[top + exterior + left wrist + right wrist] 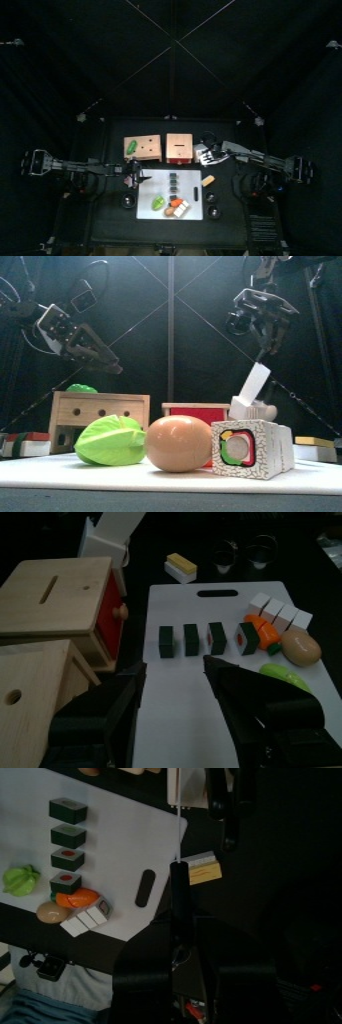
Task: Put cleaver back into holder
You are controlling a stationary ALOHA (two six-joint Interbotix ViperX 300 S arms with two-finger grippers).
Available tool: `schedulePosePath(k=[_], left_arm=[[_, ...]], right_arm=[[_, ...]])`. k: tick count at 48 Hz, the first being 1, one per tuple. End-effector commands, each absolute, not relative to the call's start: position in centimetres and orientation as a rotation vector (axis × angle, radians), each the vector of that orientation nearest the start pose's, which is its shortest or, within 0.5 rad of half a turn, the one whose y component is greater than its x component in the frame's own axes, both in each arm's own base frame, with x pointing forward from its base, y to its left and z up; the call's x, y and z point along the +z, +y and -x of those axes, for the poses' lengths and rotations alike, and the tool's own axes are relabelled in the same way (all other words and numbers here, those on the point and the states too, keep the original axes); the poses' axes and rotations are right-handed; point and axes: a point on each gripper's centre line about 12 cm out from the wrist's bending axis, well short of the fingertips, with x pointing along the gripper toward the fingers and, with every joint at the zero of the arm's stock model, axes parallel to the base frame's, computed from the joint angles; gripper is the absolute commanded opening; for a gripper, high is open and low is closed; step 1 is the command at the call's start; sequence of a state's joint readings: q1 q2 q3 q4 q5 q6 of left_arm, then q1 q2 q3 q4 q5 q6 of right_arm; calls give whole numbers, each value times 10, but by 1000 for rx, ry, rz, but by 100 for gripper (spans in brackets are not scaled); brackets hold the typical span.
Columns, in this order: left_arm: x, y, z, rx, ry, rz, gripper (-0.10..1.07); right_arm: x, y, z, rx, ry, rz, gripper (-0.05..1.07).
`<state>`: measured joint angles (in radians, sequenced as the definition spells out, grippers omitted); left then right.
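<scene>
In the holder [251, 409], the upright cleaver [253, 381]; left fingers [174, 702] apart, right fingers holding the cleaver.

The cutting board [201, 632] under the left tool [174, 712] is white. On it stand dark green blocks [194, 639] with red middles, white cubes [283, 614], an orange piece [265, 634], a tan ball [299, 648] and a lime green piece [283, 674]. Beside the tool, a light wooden block [60, 597] has a red face. The cleaver [253, 383] blade is white.

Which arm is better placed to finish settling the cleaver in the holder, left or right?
Right. The right gripper holds the cleaver, whose blade stands tilted at the holder. The left gripper hovers apart, over the opposite side.
</scene>
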<state>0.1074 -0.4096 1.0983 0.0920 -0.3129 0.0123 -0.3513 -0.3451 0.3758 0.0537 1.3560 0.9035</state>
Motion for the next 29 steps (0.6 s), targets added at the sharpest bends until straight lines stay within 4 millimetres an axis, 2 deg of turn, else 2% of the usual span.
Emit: schedulePosePath(k=[1,10,29], left_arm=[[197,27,-278,63,363,-75,87],[197,27,-278,63,363,-75,87],[197,27,-277,63,366,-75,86]], right_arm=[[314,-92,-262,-862,1134,-1036,54],[312,-91,-261,-863,1137,-1035,61],[320,-97,-264,-858,1072,-1049,60]])
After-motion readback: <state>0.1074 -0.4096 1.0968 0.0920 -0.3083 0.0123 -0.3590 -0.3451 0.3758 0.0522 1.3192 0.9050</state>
